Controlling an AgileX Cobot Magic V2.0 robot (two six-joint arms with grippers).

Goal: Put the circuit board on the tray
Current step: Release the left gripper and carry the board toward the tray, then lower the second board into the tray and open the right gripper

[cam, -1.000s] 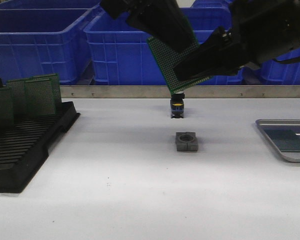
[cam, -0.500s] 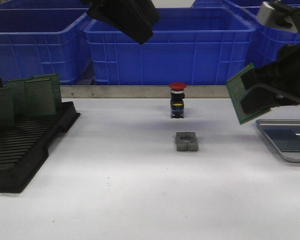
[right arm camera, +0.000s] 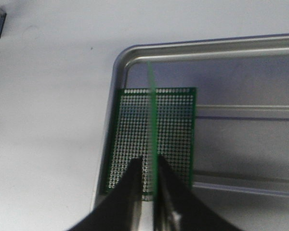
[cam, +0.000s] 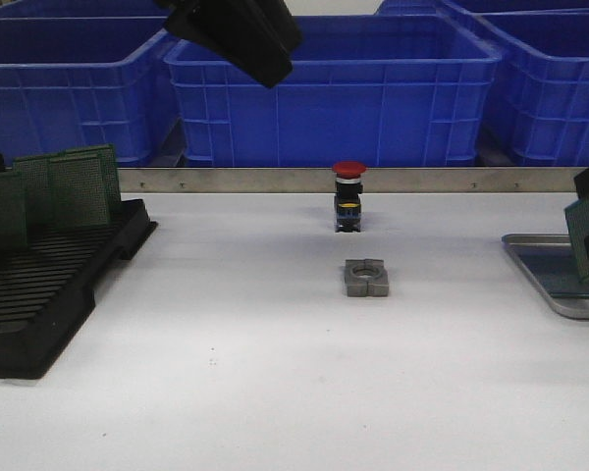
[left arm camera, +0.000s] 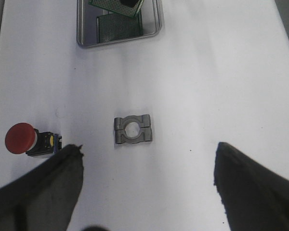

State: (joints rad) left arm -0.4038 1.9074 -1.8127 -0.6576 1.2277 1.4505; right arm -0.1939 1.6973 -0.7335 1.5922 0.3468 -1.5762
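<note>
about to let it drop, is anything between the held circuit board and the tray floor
Partly. The right gripper holds the circuit board on edge above the tray, and another green board already lies flat on the tray floor directly beneath it. The rest of the ribbed floor shows bare.

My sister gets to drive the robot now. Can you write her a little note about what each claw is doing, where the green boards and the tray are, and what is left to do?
Right gripper: shut on a circuit board, held on edge above the tray.
Left gripper: open, holding nothing, raised over the middle of the table above the grey clamp block and the red push button.
Tray: at the table's right edge, with one board already lying flat in it.
More boards stand in the black rack on the left.
Done: the board has reached the tray.
Left: lower it, lay it flat, open the gripper.
</note>
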